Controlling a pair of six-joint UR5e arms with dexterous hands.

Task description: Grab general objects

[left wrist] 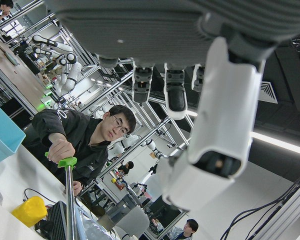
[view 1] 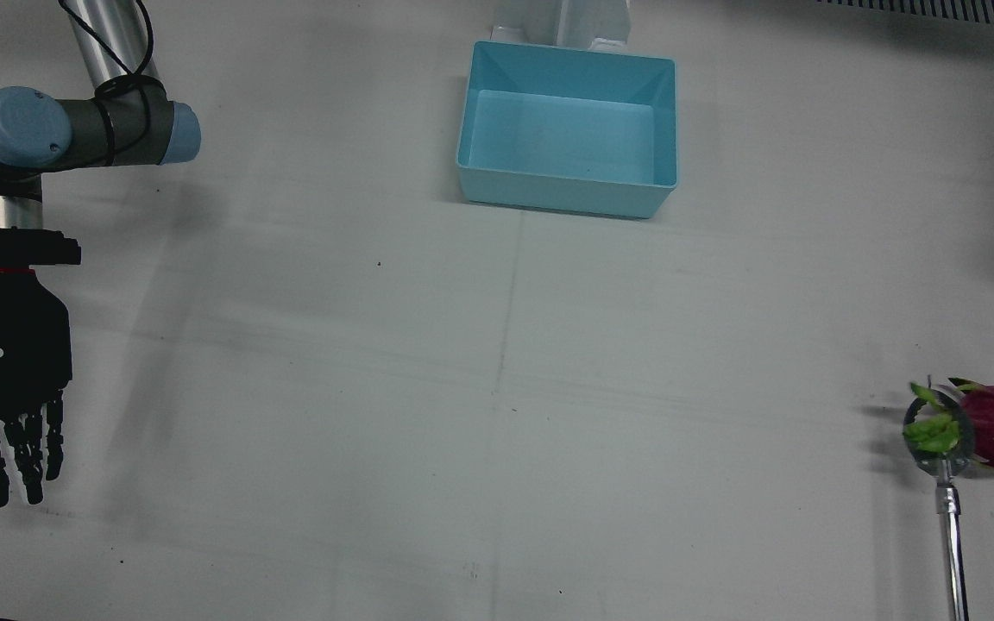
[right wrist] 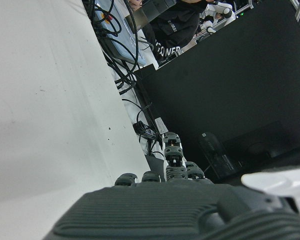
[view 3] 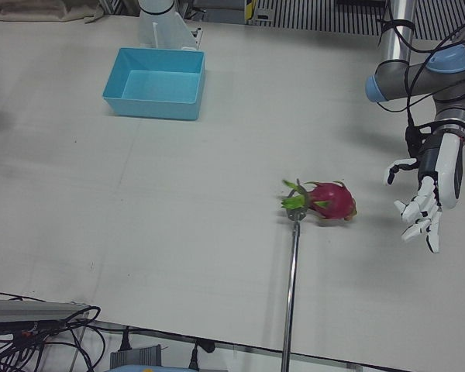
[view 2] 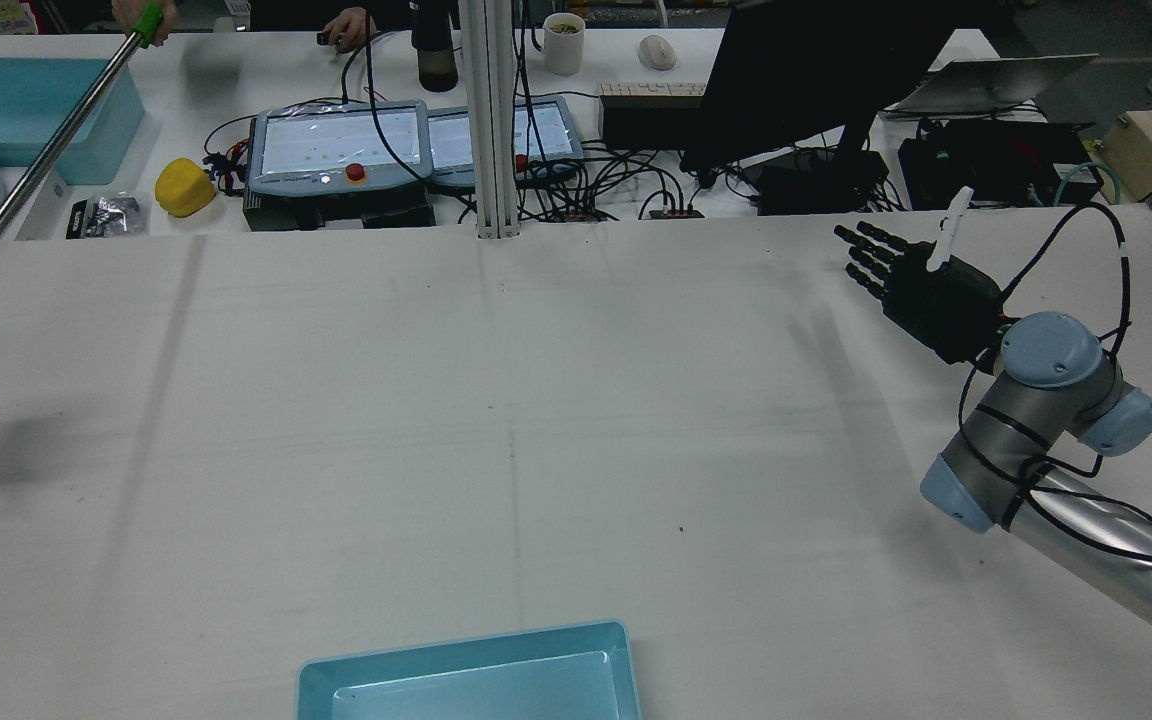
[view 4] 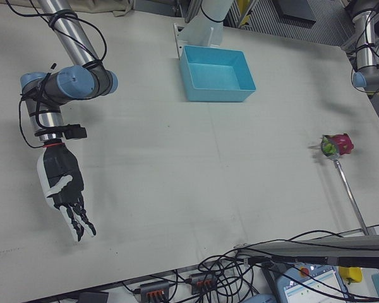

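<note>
A person (left wrist: 85, 145) grips a green-handled pole (left wrist: 68, 195).

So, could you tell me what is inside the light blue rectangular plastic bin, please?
The light blue rectangular plastic bin holds nothing: its whole floor shows bare in the front view. The rear view cuts off part of the bin, but nothing is covered elsewhere.

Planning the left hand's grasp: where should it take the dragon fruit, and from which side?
Grip the dragon fruit around its rounded pink body, probably from above or from the left hand's own side. The fruit lies on its side, and its leafy green end points away from that hand, where the metal rod's tip meets it, so that end is crowded.
</note>
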